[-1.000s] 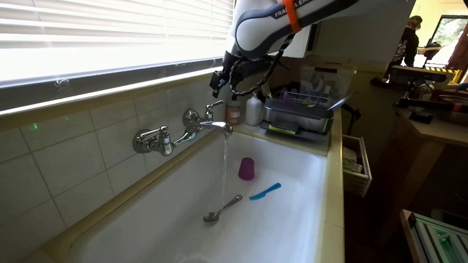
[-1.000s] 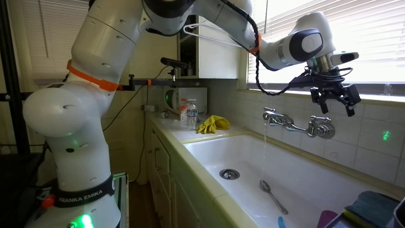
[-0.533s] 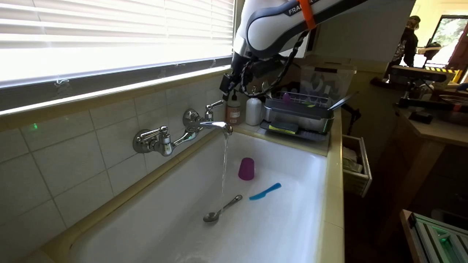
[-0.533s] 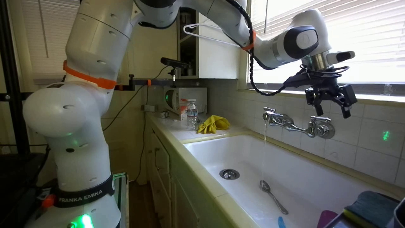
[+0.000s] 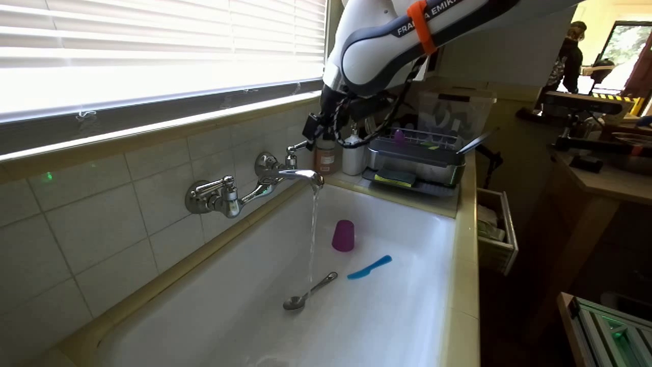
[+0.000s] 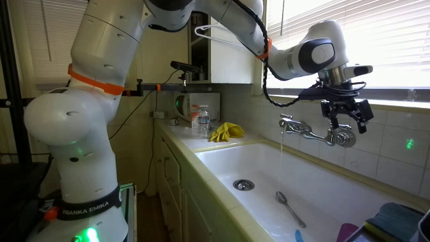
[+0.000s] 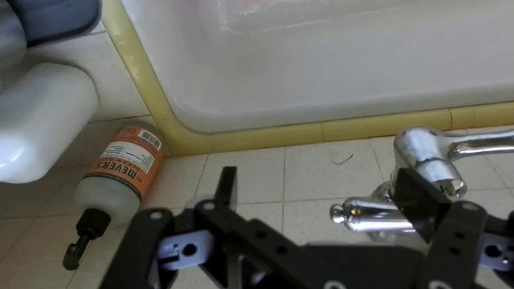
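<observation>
Seemingly at the lining-up step: hovering before the tiled wall (image 6: 401, 163) with 2 fingers (image 7: 228, 185) spread and gripping nothing, close to the faucet handle (image 7: 371, 214) at lower right of the wrist frame, partly covered there; cannot tell whether touching. Calls next for straddling it squarely, clear of the soap bottle (image 7: 120, 170) at left of that frame.

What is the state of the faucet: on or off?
On: in both exterior views, a thin stream of water falls from the faucet into the sink.
</observation>
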{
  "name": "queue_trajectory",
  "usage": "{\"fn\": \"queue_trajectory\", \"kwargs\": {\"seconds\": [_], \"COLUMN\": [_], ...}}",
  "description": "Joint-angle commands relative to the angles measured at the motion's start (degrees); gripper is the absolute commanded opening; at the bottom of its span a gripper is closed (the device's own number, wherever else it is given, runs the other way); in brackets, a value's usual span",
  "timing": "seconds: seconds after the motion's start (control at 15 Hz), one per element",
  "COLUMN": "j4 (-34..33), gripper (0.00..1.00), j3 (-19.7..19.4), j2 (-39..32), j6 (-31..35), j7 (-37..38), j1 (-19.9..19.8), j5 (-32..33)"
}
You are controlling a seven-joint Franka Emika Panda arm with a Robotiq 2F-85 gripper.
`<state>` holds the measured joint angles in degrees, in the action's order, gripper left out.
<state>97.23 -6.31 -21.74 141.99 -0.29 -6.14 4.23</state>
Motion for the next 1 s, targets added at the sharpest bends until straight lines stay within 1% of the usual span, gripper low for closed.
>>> {"fn": "queue_trajectory", "kwargs": {"seconds": [0.0, 0.27, 0.6, 0.93], "j4": [0.7, 0.0, -1.1, -2.0], "gripper": [1.00, 1.00, 1.00, 1.00], "j3": [0.8, 0.7, 1.1, -0.2], "j2": [-1.4, -2.6, -4.3, -5.8], "j6": [6.4, 8.1, 10.4, 14.4], "j7": [-0.7, 0.0, 0.8, 2.9], "j1": [-1.1, -1.3, -2.1, -1.6], "j5": [-2.5, -3.2, -6.8, -6.2]}}
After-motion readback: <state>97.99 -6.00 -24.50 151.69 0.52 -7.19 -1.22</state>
